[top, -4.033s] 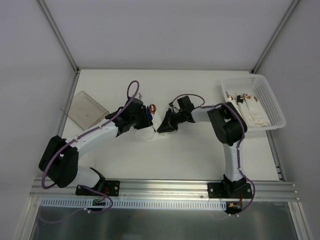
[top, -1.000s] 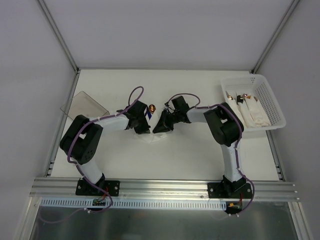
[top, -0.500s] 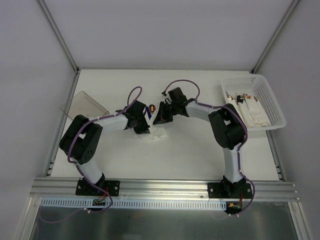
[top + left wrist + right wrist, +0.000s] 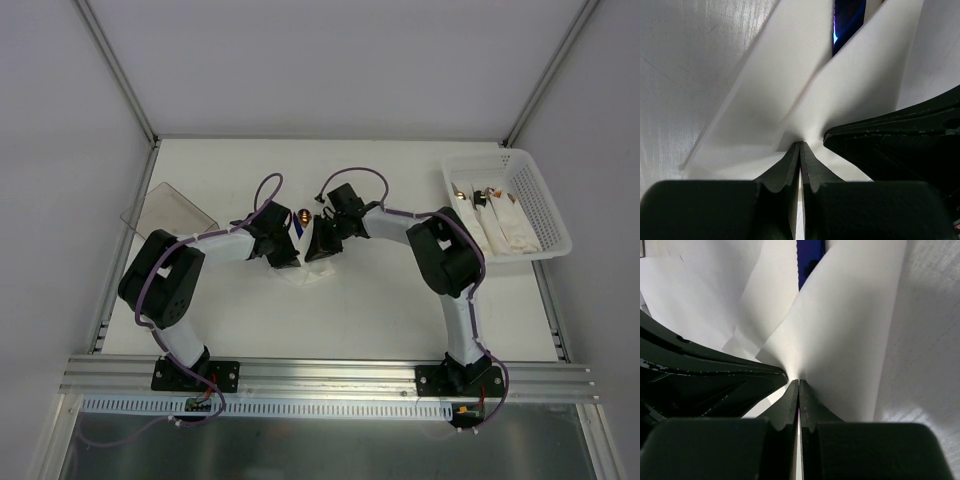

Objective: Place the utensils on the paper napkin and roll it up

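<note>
Your left claw (image 4: pixel 800 146): tips pressed together, pinching thin white square paper napkin (image 4: pixel 790 95). Your right claw (image 4: pixel 798 384): clamped on same sheet, close beside left claw. Napkin tented between claws, loose edges fanning ahead of tips, lower corner lying on white counter (image 4: pixel 380 300) just behind them. Small copper-brown utensil end (image 4: pixel 304 214) just ahead of claws. Open counter behind both claws. White perforated plastic basket (image 4: pixel 548 205) well outboard of right claw. Clear smoky plastic container (image 4: pixel 170 215) outboard of left claw.

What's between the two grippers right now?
The paper napkin: left gripper and right gripper are both shut on it, side by side, a narrow fold between them. Both wrist views show this.
</note>
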Motion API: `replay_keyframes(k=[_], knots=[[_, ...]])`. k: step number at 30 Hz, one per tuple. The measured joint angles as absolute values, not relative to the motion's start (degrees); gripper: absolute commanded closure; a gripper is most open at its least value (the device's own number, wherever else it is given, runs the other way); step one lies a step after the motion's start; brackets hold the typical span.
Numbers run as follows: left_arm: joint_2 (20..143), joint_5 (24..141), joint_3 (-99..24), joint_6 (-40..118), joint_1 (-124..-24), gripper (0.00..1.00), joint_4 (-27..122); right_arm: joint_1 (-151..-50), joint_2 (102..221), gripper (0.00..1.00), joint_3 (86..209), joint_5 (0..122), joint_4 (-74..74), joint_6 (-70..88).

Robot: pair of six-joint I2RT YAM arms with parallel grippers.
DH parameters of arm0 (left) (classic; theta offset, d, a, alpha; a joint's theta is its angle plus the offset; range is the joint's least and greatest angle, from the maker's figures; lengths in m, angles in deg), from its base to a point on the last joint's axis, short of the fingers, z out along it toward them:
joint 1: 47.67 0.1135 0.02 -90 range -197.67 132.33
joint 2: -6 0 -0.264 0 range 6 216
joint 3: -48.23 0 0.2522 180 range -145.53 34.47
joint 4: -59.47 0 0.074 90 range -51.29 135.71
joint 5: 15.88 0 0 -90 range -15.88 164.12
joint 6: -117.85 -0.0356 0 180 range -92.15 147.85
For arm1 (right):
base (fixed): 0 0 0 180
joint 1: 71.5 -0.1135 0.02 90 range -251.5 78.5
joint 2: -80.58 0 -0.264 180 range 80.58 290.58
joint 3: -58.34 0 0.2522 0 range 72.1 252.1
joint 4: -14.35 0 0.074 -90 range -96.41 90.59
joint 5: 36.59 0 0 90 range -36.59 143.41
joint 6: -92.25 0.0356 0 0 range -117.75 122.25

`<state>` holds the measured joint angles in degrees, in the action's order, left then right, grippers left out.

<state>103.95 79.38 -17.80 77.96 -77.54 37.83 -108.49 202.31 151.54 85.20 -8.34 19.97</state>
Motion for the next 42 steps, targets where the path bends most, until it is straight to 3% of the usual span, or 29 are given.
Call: replay_keyframes(k=[12,20,23,32,42], knots=[[103.5,79.7,-16.8,78.0,-77.2,0.98,39.2,-109.9,203.2,1.00,155.1,81.0,-13.6,18.2],[103.5,80.0,-16.2,78.2,-77.2,0.98,40.6,-110.5,203.2,0.75,157.6,77.9,-18.4,18.2],[103.5,80.1,-16.0,78.3,-77.2,0.98,40.9,-110.6,203.2,0.71,158.3,77.9,-19.4,18.1],[103.5,80.2,-15.9,78.4,-77.1,0.99,41.0,-109.4,203.2,0.90,158.3,81.4,-19.6,16.5],[103.5,81.0,-15.9,78.4,-76.4,1.00,40.9,-108.3,202.4,0.94,156.7,84.5,-15.9,16.5]])
